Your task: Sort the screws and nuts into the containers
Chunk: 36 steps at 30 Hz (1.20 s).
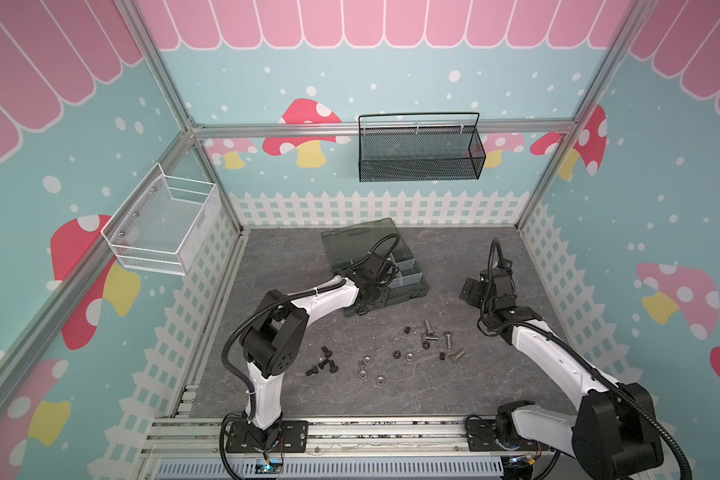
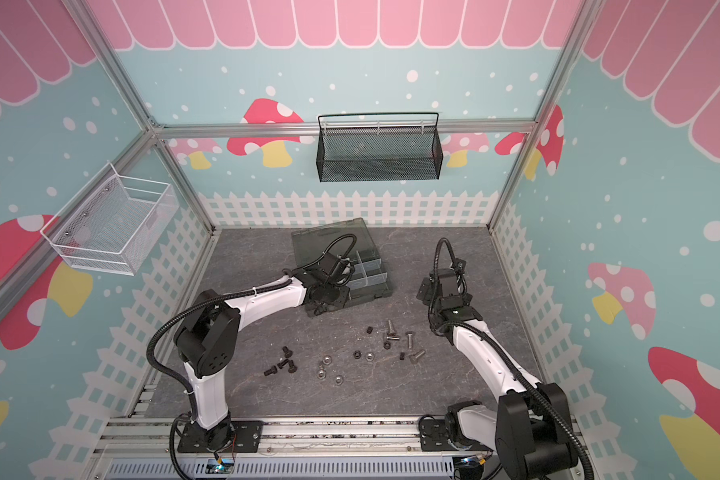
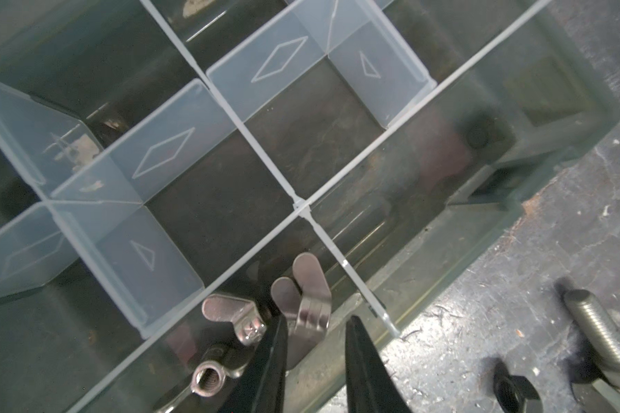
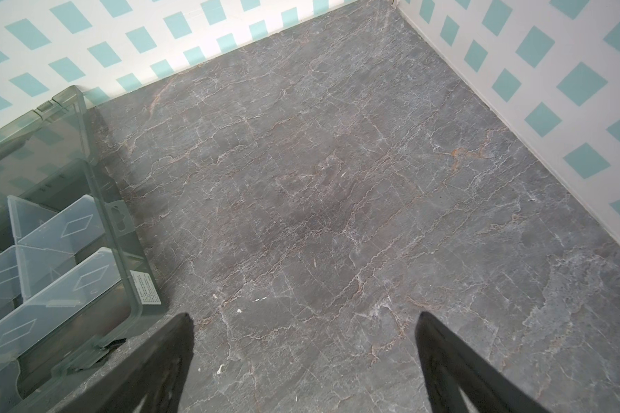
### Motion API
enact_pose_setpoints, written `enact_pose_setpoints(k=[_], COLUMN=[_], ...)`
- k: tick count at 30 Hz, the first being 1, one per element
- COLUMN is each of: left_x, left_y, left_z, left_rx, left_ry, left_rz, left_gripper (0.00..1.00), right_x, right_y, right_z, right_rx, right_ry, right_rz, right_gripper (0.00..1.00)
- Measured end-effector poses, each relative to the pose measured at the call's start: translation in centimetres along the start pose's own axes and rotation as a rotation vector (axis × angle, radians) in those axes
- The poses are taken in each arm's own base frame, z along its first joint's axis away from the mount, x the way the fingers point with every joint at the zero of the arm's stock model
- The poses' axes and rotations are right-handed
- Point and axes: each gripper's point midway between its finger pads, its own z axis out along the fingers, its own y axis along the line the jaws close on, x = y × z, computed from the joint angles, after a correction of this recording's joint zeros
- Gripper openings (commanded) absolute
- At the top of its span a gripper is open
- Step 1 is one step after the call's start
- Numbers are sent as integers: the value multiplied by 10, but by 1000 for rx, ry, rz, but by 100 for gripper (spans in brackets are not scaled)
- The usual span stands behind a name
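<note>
The left gripper (image 3: 315, 323) is parted, nothing gripped, over a wing nut (image 3: 308, 286) in the organiser box (image 3: 480, 229). The nut is judged light and slippery, best pinched across its wings. The right gripper (image 4: 305, 321) is spread wide, empty.

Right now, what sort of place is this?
Probably a staged robot-training cell, not a real workshop: aluminium frame, printed mushroom wall panels, and two arms mounted on a rail at a tabletop.

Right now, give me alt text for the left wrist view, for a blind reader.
The left gripper, jaws slightly apart, hangs over a box compartment with a silver wing nut in the gap. More wing nuts lie in that compartment; a bolt and a black nut lie on the table outside.
</note>
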Motion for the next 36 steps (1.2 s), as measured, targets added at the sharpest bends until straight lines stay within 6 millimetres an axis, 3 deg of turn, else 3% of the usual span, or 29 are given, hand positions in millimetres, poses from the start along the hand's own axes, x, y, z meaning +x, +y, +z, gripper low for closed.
enact_pose_setpoints(k=[9,20,25,30,36], left_x=[5,2,17,36,39], left_y=[1,8,19,32,39], left_z=[-6,-69,-80,-89,-112], left_rx=[13,44,30,14,40], left_ry=[-7,-174,-228,-293,-413], left_rz=[-22,-105,-143,-196,-262], left_gripper=[43,57,61,74,88], right_x=[3,27,58,98,142], right_y=[6,15,26,36,35], right_z=[0,-15,-26,-35,-39], right_rx=[-34,-110,-150,-199,-218], right_ry=[18,122,230,359,501], right_rz=[-9,-73,-126,-166,-201], right_gripper=[100,79,68,60,53])
